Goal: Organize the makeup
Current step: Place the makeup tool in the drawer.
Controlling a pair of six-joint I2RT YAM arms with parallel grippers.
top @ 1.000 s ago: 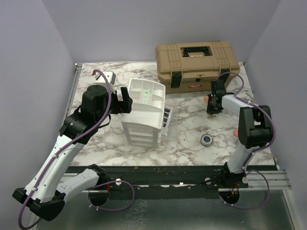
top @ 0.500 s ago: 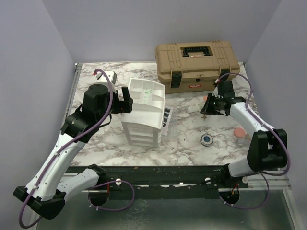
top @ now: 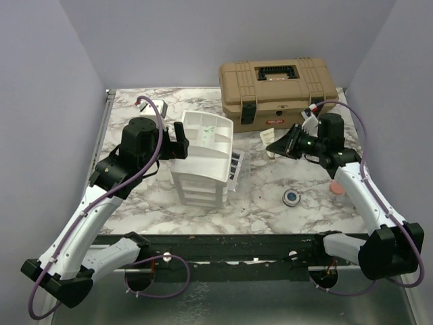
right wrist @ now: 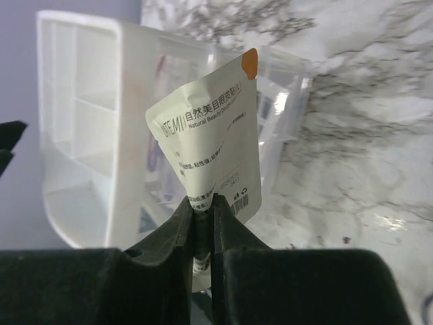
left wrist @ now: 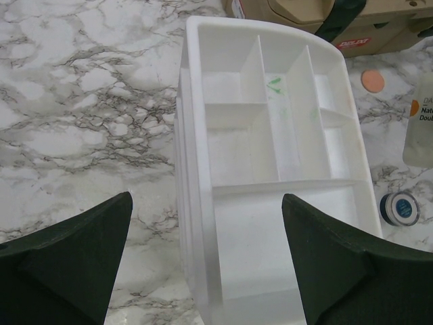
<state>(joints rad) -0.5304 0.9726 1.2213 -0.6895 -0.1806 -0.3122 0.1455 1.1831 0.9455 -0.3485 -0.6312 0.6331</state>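
While the right gripper [right wrist: 201, 206] was clamped shut on the lower edge of a white sachet [right wrist: 213, 139], the packet stood up out of the closed jaws, slightly tilted, with printed text on its face and an orange corner at the top. It hung in the air beside the white drawer unit [right wrist: 81, 128], not touching it, with the marble table [right wrist: 352, 135] below and behind.

The left gripper [left wrist: 206, 203] was spread wide, one dark finger to each side of the near end of the unit's top tray, holding nothing.

The right wrist view alone showed the pinch itself. In the left wrist view only an edge of the sachet appeared, at the right border. That view looked straight down into the tray's divided compartments, which had faint green marks in one. It also showed a blue-centred compact [left wrist: 400, 208] on the marble beyond the unit, and a salmon disc [left wrist: 373, 80] lying just in front of the tan toolbox [left wrist: 318, 20].

Only the overhead view took in both arms. It showed a pink disc [top: 336, 187] beside the right forearm, and I could not tell whether that was the same disc. A clear palette [top: 237, 166] stood against the unit's right side.
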